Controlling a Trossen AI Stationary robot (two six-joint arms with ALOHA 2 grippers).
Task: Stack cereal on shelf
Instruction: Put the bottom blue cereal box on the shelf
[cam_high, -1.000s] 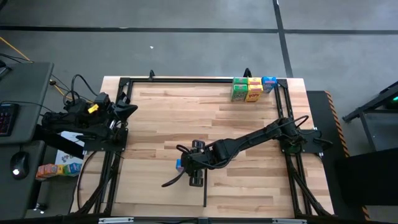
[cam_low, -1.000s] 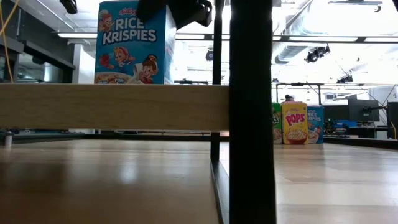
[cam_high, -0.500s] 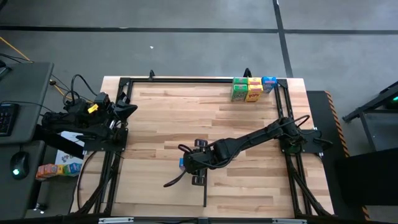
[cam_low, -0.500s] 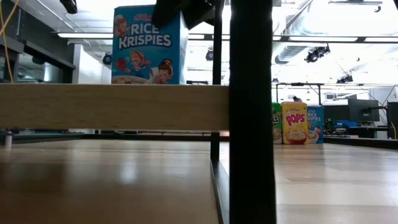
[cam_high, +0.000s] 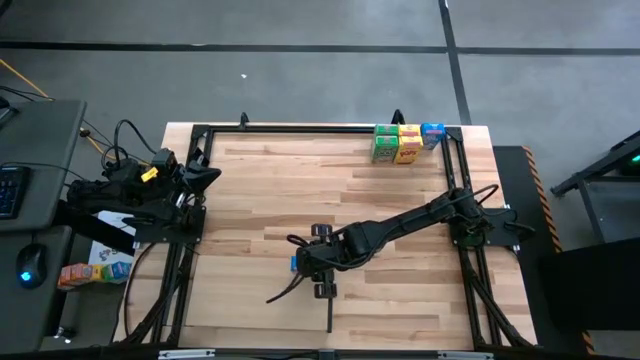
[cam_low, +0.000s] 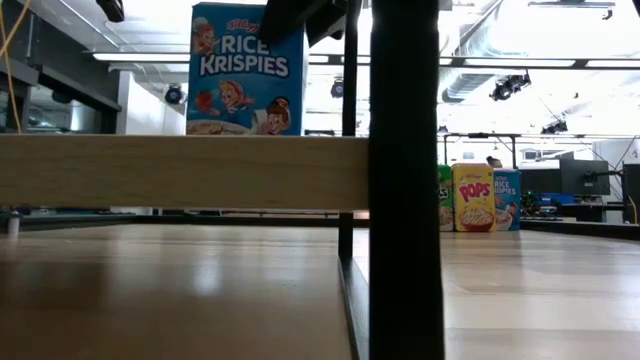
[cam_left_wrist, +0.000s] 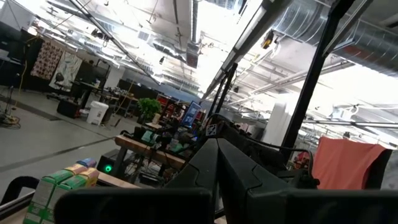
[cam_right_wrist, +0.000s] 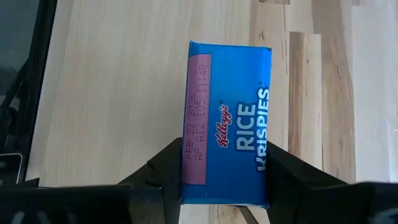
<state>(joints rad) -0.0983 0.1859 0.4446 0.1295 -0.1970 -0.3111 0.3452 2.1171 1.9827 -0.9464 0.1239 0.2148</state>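
Observation:
My right gripper (cam_high: 312, 266) reaches to the table's middle, shut on a blue Rice Krispies cereal box (cam_low: 247, 70) (cam_right_wrist: 227, 124). The shelf shows in the high view as a wide pale board left and near-side of the gripper. In the low view a pale board (cam_low: 180, 170) hides the box's lower end. Green (cam_high: 385, 144), yellow (cam_high: 408, 144) and blue (cam_high: 432, 133) boxes stand upright at the far right corner. My left gripper (cam_high: 207, 175) waits shut at the table's left edge. My right gripper pinches the blue box between its two fingers (cam_right_wrist: 163, 171), one on the printed front, one on the back, near an upper corner (cam_right_wrist: 224, 186). It comes from above, pointing down. The box stays upright, front toward the near edge; its lower end is hidden.
A black metal frame (cam_high: 300, 130) runs around the table's edges, and one black upright (cam_low: 405, 200) stands close to the low camera. Bare wood (cam_high: 260, 190) lies between the arms. Beside the table on the left are a desk and small colourful packs (cam_high: 90, 272).
My right gripper has carried the blue box a short way toward the table's right and near edge, keeping it upright and staying shut on it. In the low view the box has slid rightward above the pale board.

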